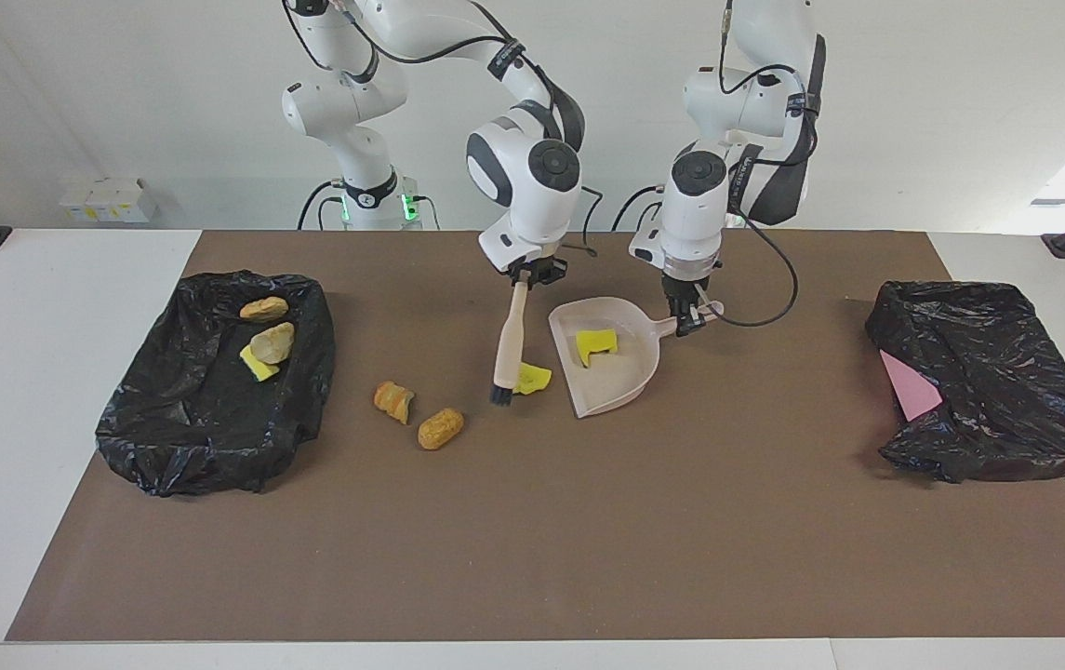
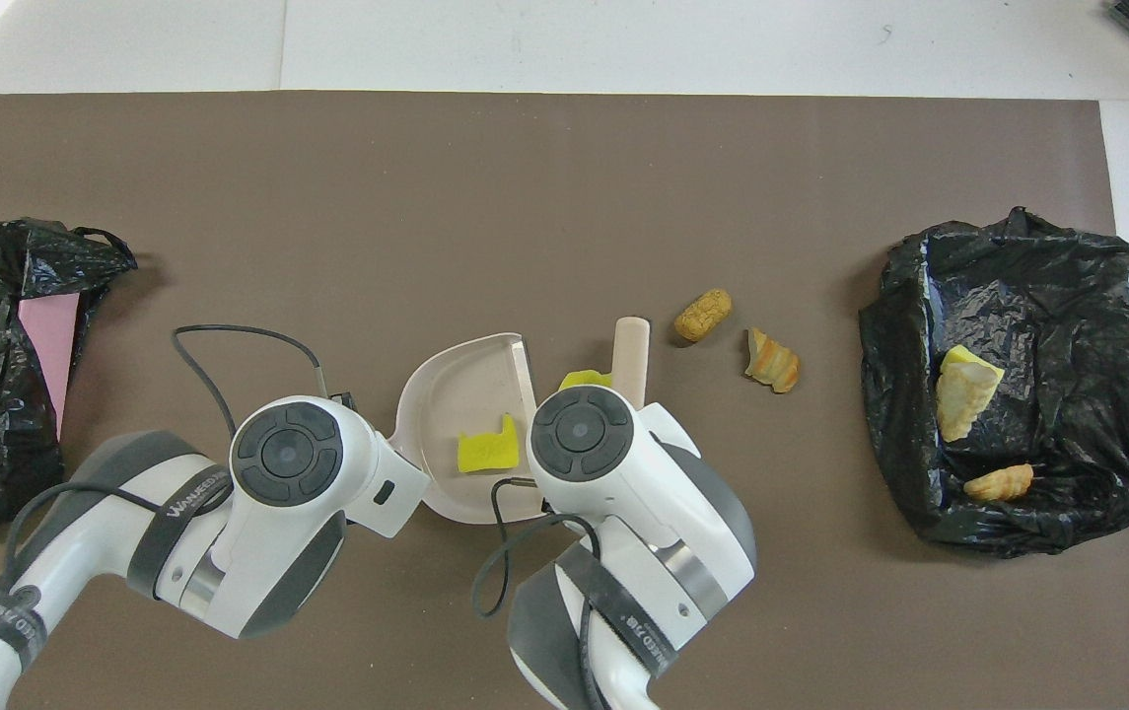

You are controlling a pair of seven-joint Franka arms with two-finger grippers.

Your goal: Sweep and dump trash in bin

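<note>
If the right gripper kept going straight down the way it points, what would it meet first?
Probably the bare mat, just robot-side of the yellow sponge. The right gripper, shut on the brush, points nearly straight down; depth is uncertain.
</note>
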